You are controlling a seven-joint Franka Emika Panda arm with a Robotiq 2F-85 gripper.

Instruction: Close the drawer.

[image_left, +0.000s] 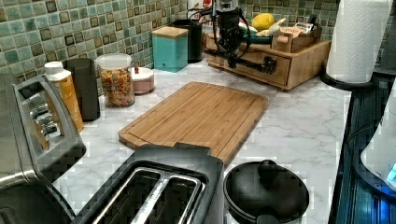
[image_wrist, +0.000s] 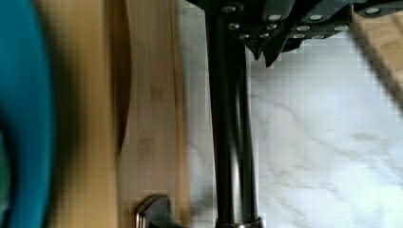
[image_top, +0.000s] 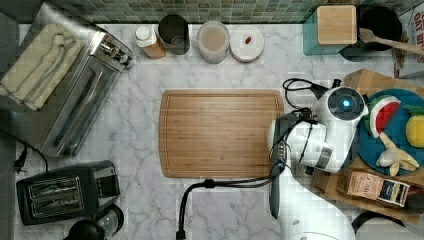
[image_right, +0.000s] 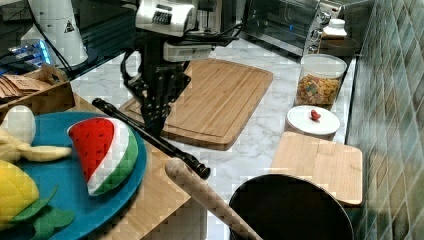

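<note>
The drawer point(image_wrist: 149, 118) is sitting in the low wooden unit point(image_left: 303, 58) that is standing at the worktop's point(image_top: 140, 150) edge on the top view's right, under the blue plate point(image_right: 50, 175) with toy fruit. Its front is facing the cutting board point(image_top: 220, 132), which is lying in the middle of the worktop. A long dark bar handle point(image_wrist: 232, 133) is running along this front. From the wrist view the drawer is looking almost closed, with only a narrow shadowed gap beside the unit's top; I cannot tell how much travel is remaining. The end effector point(image_right: 154, 122) is hanging down just at the handle, on the side of the cutting board. Its fingers are appearing together, not clamped around the bar. I am judging the drawer as a light, stiff wooden piece which is sliding on simple runners, so it is probably needing only a gentle, straight push. The bar is round and smooth, so the fingers could be slipping over or under it. Pushing near the bar's middle, or on the flat wooden front, is seeming the safer place, because a push near one end could be turning the drawer and jamming it.
</note>
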